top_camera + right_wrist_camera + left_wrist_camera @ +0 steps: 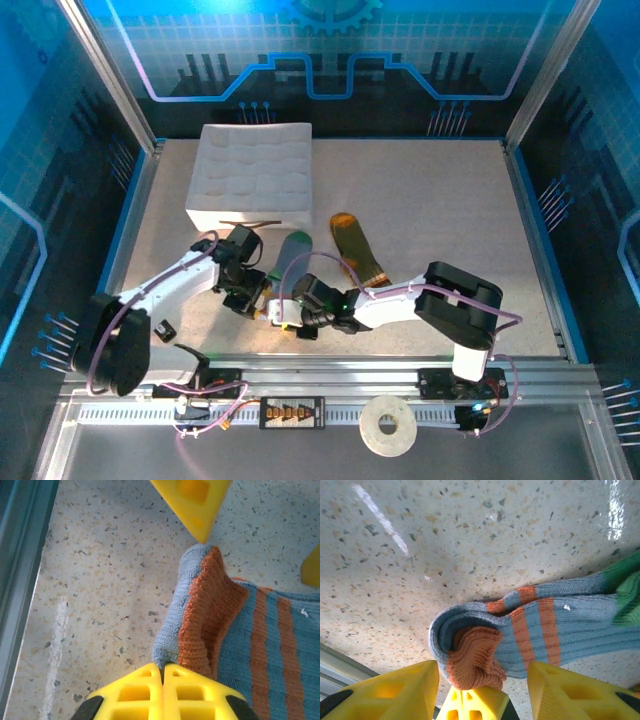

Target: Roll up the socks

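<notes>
**Socks, two, on table: cuff end between both grippers**

Grey-blue sock [291, 258]: lies on the speckled table [440, 220], green toe toward the white gridded tray [255, 170], orange cuff folded over at the near end; olive-green sock [360, 255]: just beside it on the right, orange toe at the far end, untouched; left gripper [481, 665]: released, fingers spread either side of the folded cuff; right gripper [162, 666]: clenched, tips against the cuff edge; cannot tell whether any knit is nipped.
</notes>
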Robot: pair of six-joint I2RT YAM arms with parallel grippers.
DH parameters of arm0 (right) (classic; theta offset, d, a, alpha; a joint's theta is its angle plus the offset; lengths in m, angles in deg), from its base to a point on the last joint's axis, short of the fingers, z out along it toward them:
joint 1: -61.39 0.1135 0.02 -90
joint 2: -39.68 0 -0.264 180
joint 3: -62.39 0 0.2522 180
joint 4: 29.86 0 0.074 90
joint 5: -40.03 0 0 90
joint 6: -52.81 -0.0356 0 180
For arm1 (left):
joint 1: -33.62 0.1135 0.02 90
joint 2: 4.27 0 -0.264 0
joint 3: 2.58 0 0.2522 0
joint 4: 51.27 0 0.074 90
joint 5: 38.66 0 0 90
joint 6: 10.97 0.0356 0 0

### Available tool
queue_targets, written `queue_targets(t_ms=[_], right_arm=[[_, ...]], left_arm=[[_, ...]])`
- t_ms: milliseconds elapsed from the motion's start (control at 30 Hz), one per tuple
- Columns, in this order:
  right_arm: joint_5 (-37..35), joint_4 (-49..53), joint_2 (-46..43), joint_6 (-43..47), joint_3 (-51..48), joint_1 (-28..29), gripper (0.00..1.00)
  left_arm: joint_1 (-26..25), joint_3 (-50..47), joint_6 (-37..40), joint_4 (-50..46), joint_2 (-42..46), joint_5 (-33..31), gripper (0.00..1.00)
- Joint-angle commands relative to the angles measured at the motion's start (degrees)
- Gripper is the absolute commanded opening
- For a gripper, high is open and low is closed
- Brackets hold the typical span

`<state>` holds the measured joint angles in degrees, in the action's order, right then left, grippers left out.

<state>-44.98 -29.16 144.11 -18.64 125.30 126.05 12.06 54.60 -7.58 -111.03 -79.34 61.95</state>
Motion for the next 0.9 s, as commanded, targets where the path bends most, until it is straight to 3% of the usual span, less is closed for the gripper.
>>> queue_targets(t_ms=[0, 300, 567, 867], right_arm=[[7.61, 12.12, 4.68, -6.04, -0.51, -1.91, 0.00], [16.05, 13.37, 7.45, -13.12, 2.68, -7.67, 0.00], [22.72, 14.30, 9.71, -17.85, 4.57, -11.60, 0.00], [27.59, 15.49, 11.98, -22.62, 6.88, -15.35, 0.00]], left_arm=[[0.52, -2.09, 0.58, -2.21, 4.38, -2.17, 0.48], [-1.53, -7.90, 4.17, 3.81, 12.53, 0.93, 0.34], [-4.84, -13.33, 3.84, 15.34, 15.41, -0.33, 0.28], [-6.06, -14.21, 4.14, 15.02, 15.45, -1.72, 0.26]])
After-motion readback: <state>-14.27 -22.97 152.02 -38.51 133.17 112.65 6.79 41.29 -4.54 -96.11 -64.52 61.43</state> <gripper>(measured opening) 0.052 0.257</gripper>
